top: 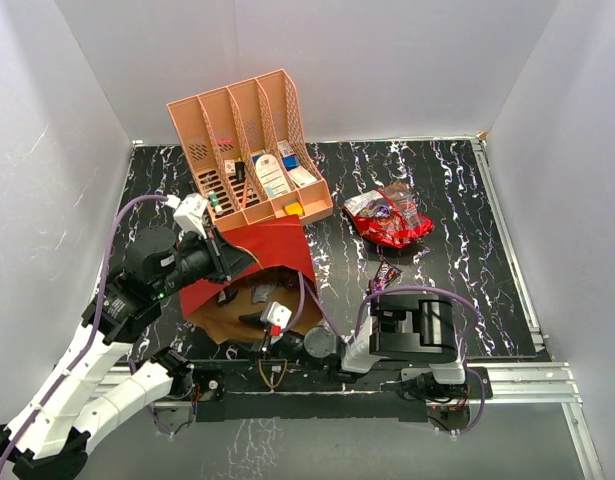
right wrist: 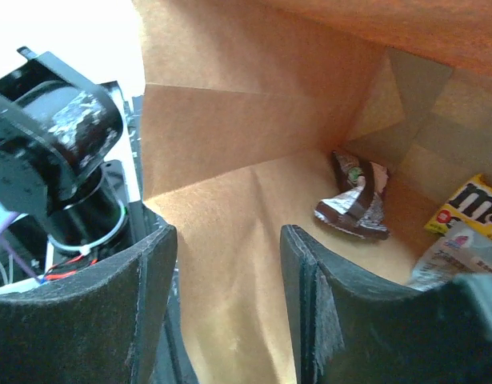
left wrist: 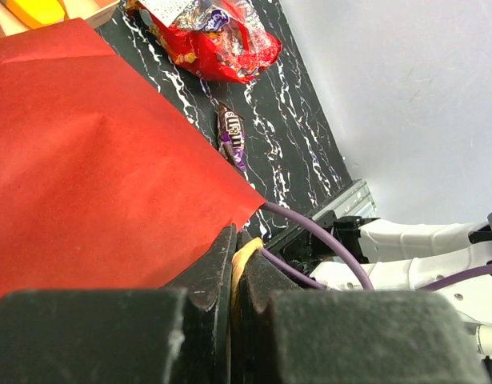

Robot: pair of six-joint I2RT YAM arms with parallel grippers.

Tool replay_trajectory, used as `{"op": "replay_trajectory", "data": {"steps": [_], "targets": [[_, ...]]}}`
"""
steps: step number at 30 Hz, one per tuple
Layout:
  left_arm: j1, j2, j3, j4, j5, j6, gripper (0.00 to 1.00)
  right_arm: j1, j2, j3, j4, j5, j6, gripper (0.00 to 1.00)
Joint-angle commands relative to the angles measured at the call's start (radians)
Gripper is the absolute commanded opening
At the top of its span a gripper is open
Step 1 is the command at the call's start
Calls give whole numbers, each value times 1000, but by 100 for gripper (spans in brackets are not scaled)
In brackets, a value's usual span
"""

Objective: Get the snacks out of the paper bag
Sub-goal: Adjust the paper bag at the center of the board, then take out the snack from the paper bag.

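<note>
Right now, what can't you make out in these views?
- Top external: the deep end of the paper bag, hidden by its red upper wall.
- Right wrist: silvery wrapper and yellow pack, both cut off by the right frame edge.
- Left wrist: tan strip in the shut left jaws could be cord or paper; too little shows.
- Top external: pink organizer, print on its contents too small to read.

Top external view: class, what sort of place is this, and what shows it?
Probably a robot lab test cell, not a home: plain white walls box in a black marbled tabletop, the left arm and right arm are bolted to a metal rail, and both reach a red paper bag.
</note>
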Motion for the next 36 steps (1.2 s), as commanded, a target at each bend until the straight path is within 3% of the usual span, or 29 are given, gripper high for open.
{"op": "replay_trajectory", "data": {"steps": [1,9,11,15,21,30,36], "targets": [[4,14,37,1,26,25,0,-1,-41,-44,166,-96,48,57],[3,17,39,-4,33,32,0,-1,-60,-74,204,-177,59,70],[4,14,34,3,40,28,0,1,-45,-62,196,-114,77,69],[4,14,22,38,63,14,0,4,11,12,118,165,92,63],[4,29,38,49,109,8,0,3,101,133,118,317,-17,65],[4,27,42,63,156,7,0,-17,251,278,111,364,-67,68],[3,11,33,73,165,-4,0,-60,307,368,21,343,-64,72]]}}
